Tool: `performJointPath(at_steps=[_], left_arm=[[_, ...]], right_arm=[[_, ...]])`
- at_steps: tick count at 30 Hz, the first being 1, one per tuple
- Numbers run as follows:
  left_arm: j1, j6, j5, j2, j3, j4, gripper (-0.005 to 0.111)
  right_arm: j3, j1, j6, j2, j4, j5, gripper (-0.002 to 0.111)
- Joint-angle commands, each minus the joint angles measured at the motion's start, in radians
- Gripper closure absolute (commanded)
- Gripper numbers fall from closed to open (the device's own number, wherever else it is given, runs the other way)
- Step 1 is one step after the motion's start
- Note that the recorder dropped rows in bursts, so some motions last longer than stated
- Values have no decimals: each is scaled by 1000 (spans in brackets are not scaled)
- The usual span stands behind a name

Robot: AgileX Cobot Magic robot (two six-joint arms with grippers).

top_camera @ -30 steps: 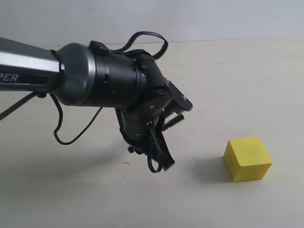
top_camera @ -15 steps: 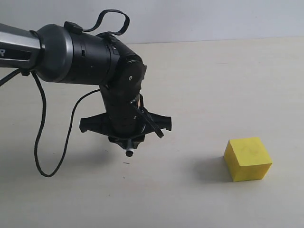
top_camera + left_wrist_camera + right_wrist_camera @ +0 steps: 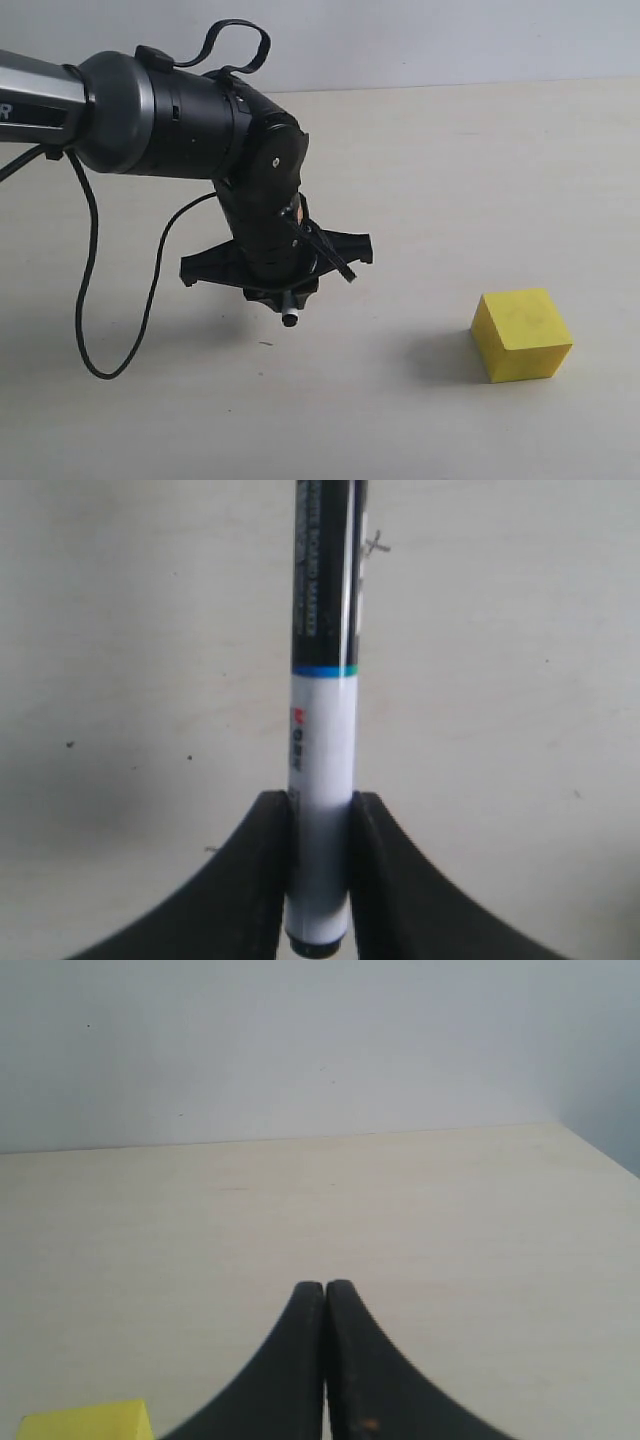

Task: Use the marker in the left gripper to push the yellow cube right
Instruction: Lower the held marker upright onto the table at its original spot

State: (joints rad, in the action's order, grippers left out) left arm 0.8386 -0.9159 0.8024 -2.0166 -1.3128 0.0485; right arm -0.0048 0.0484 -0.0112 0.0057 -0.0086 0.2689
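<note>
The yellow cube (image 3: 521,333) rests on the pale table at the right of the exterior view; a corner of it (image 3: 85,1421) shows in the right wrist view. My left gripper (image 3: 280,280) hangs over the table well to the cube's left, pointing down, shut on the marker (image 3: 322,730). The marker's white barrel sits between the fingers and its black cap end points away, level over the table. Only the marker's tip (image 3: 290,319) shows below the gripper in the exterior view, just above the surface. My right gripper (image 3: 325,1290) is shut on nothing.
The left arm's thick black-and-grey body (image 3: 150,115) reaches in from the left, with a black cable (image 3: 90,300) looping down toward the table. A pale wall (image 3: 300,1040) rises behind the table's far edge.
The left wrist swung from a tilted pose to pointing straight down, and since half a second ago the gripper and marker have shifted slightly right and down. The cube has not moved.
</note>
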Motion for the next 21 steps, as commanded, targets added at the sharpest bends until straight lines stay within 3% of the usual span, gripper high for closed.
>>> performJointPath(at_steps=[1,21], left_arm=[[-2,-9,-5,-4,-7,-14,107],[-38,57,-24,-3,-7,-73,107]], right_arm=[[5,6,4,-6,2,-5,108],[5,6,4,-6,2,-5,108]])
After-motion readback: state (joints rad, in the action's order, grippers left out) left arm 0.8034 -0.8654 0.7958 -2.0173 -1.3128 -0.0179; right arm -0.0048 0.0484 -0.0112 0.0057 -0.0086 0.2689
